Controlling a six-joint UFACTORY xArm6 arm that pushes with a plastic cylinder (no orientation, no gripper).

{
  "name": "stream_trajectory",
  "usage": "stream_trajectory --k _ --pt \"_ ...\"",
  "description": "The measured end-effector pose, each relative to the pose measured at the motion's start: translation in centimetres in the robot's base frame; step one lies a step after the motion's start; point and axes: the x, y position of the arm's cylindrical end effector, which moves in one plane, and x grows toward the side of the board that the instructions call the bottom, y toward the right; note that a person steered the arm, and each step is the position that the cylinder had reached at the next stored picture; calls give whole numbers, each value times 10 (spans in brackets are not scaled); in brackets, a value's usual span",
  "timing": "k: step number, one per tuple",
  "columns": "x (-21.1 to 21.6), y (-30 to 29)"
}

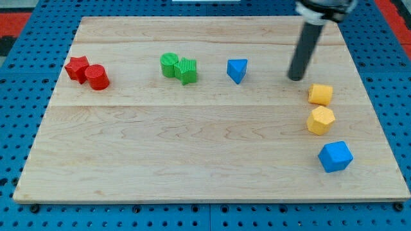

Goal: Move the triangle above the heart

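Rod comes down from the view's top edge, leaning slightly left toward its lower end. My tip (296, 77) sits on the board, right of the blue triangle (237, 70), clear gap, not touching.

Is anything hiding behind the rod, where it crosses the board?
My tip rests on bare wood, right of the blue triangle, above the upper yellow block. The rod covers only a wood strip; no block edges show.

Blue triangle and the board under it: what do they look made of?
Blue triangle: probably moulded plastic, judging by its even colour and soft sheen. Board: pale wood, matte, with visible grain and plank seams. My tip stands to the triangle's right, apart.
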Motion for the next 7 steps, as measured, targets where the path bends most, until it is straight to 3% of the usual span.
stream_trajectory --k 1,2,3,4,6,7 --pt "2 -54" --pt "29 -59" --pt "15 -101" --pt "-21 -60" --pt "-71 -91" --pt "-62 -45"
